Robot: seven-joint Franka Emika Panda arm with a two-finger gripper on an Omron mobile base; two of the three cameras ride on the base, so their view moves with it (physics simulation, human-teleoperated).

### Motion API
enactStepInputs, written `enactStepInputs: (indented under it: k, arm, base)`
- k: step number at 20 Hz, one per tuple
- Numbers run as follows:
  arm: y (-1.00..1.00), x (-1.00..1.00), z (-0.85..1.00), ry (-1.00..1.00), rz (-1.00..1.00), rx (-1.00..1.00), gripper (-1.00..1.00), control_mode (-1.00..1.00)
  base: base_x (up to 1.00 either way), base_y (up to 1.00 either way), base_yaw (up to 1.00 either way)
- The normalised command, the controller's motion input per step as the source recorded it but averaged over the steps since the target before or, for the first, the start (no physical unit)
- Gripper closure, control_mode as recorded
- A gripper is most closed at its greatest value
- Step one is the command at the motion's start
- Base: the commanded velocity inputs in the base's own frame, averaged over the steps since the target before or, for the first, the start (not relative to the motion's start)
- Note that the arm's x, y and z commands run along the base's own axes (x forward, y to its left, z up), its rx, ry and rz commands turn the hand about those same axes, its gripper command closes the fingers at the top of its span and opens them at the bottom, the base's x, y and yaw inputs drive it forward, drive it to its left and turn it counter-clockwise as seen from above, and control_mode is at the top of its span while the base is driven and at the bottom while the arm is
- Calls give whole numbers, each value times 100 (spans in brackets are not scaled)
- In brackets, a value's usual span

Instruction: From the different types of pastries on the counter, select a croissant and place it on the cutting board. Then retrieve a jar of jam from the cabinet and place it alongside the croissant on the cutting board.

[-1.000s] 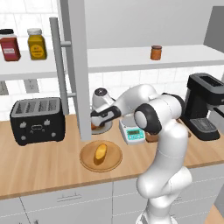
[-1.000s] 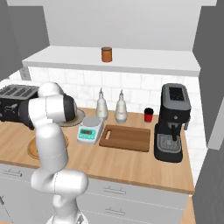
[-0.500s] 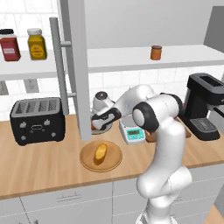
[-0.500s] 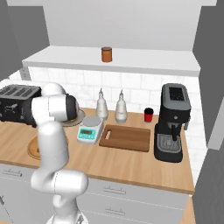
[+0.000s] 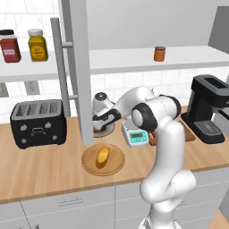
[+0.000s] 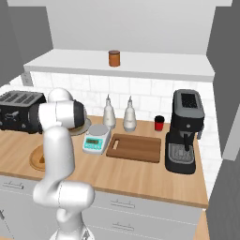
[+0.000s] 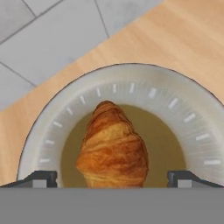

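1. A home kitchen — a long light-wood counter [image 6: 140, 176] runs over white drawers [image 5: 67, 203], backed by white wall tiles [image 6: 150, 96].
2. Small appliances stand along the counter's back edge: a black toaster [image 5: 38, 123] toward the left end, a black coffee machine [image 6: 185, 131] toward the right end, a kitchen scale [image 6: 96, 139] between them.
3. A wall cabinet [image 5: 78, 67] with a long bar handle holds jars [image 5: 22, 44] on white shelves — pantry goods.
4. A cutting board [image 6: 135, 147] and a plated croissant [image 7: 113, 146] show food being handled.
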Motion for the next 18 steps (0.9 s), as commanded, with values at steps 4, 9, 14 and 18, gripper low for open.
enactStepInputs:
  k: [4, 9, 14, 18]
  arm:
    - [14, 0, -15, 0, 0, 0, -100, -100]
    - [0, 0, -25, 0, 0, 0, -100, -100]
    - [0, 0, -27, 0, 0, 0, -100, -100]
    - [0, 0, -24, 0, 0, 0, -100, -100]
  base:
    - [0, 0, 0]
    - [0, 0, 0]
    - [0, 0, 0]
    - [0, 0, 0]
